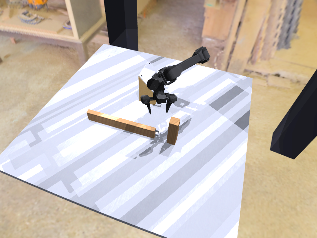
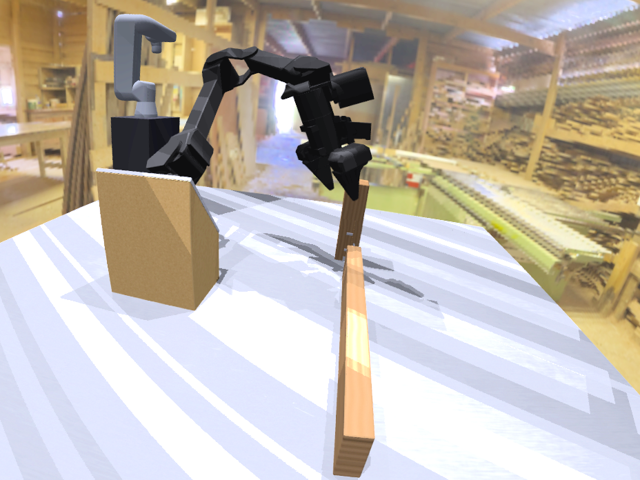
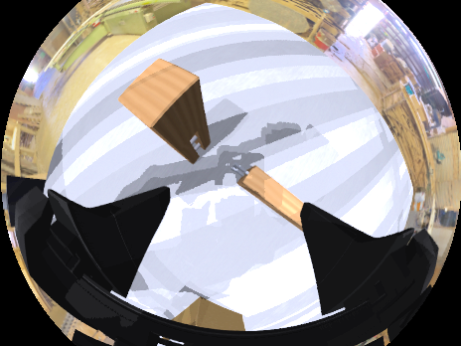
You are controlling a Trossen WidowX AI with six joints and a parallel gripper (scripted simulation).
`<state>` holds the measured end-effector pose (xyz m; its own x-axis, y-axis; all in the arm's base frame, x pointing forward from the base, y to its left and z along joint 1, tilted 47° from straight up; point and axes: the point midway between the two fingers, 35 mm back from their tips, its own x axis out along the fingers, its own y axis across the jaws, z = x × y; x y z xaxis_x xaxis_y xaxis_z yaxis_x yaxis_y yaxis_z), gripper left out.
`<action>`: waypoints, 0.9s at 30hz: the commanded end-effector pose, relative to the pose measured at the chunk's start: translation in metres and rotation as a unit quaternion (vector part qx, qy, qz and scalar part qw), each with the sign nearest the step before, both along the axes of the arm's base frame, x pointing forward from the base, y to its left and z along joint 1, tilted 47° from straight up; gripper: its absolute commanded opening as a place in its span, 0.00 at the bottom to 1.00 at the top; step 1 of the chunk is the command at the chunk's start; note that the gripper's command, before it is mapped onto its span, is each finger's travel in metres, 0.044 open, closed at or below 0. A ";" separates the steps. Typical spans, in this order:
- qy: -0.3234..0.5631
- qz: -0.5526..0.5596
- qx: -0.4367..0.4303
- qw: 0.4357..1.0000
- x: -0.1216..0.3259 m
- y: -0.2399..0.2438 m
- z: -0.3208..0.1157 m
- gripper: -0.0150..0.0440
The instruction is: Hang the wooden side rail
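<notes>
The wooden side rail (image 1: 120,123) (image 2: 356,330) (image 3: 275,195) lies along the table, its whole length down. Two steel hooks (image 1: 157,133) (image 3: 239,170) stick out of its end toward the post, with a gap between. The headboard post (image 1: 173,131) (image 2: 353,216) (image 3: 179,119) stands upright on the table. Its slot with metal pins (image 3: 197,144) faces the rail; a pin (image 2: 350,234) also shows in the exterior view. My gripper (image 1: 158,113) (image 2: 343,194) (image 3: 237,203) is open and empty. It hangs above the table, above and behind the rail's hook end and the post in the top view.
A brown box with a white sloped top (image 1: 145,89) (image 2: 154,237) stands behind the rail, near the arm. Dark pillars (image 1: 121,25) (image 1: 294,128) stand beyond the table (image 1: 179,192) (image 2: 247,387). A grey arm-like fixture (image 2: 126,56) stands on a dark block at the back left.
</notes>
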<state>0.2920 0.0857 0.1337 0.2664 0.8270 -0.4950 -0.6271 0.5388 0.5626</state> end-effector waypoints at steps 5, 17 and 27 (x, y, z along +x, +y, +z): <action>0.438 -0.210 0.095 0.869 0.007 0.007 0.006 1.00; 0.724 -0.356 0.124 0.578 0.005 0.019 0.013 1.00; 0.834 -0.435 0.111 0.320 0.004 0.027 0.018 1.00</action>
<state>0.2936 0.0997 0.1402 0.0820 0.8536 -0.5145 0.7578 0.2818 0.5884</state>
